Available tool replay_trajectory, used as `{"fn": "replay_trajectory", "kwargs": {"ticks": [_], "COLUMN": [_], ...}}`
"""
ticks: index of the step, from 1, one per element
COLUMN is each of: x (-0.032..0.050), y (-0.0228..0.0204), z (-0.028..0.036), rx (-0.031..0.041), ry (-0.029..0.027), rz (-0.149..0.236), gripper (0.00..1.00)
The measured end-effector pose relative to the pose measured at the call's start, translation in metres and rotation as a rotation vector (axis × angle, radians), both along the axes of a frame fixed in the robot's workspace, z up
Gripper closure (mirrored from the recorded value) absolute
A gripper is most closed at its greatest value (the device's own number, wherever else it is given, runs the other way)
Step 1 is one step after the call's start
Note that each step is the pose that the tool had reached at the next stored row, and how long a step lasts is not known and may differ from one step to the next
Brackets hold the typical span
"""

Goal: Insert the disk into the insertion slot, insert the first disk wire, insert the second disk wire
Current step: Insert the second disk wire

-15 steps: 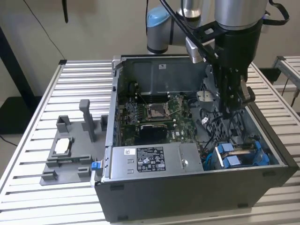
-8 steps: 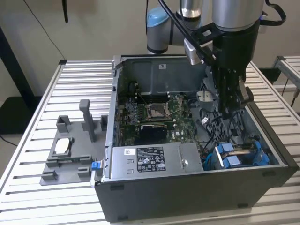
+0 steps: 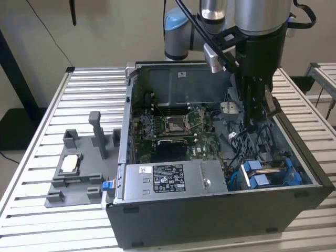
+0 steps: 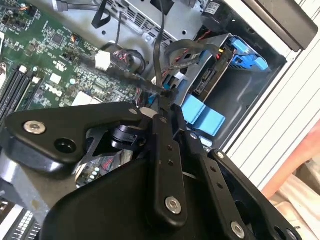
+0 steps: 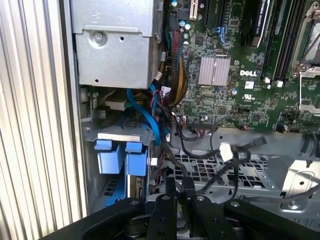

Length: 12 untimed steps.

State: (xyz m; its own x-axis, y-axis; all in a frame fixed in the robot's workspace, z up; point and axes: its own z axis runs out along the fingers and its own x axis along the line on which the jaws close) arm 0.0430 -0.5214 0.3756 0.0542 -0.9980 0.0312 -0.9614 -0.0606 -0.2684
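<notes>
Silver arm (image 3: 262,16), black screwed end effector (image 4: 167,100)

Exterior view: soft, even light with no hard shadows and no clear source. The bench (image 3: 42,105) slats are bright out to its edges, the case (image 3: 210,220) near wall is dark, and its inside is dimmer. There is a mild sheen on the arm's silver tube (image 3: 262,13). Second wrist view: bench slats beside the case are washed almost white. The gripper (image 4: 167,97) linkage sits close to the lens, dark and soft, and the black wire (image 4: 158,85) pinched at its tips barely separates from it. First wrist view: the motherboard (image 5: 225,100) is evenly lit and the slats pale. The power-supply box (image 5: 115,45) has a dull sheen, and the bay beside it is shadowed.
</notes>
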Motion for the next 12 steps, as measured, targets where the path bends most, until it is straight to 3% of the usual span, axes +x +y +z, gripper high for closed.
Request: {"fn": "replay_trajectory", "kwargs": {"ticks": [1,9,12], "x": [-0.0001,0.0002,0.0043], "y": [0.0,0.0,-0.0031], "z": [0.0,-0.0003,-0.0007], "rx": [-0.0009,-0.0014,-0.0014], "ry": [0.0,0.0,0.0078], "rz": [0.0,0.001,0.001], "gripper": [0.83,0.84,0.84]}}
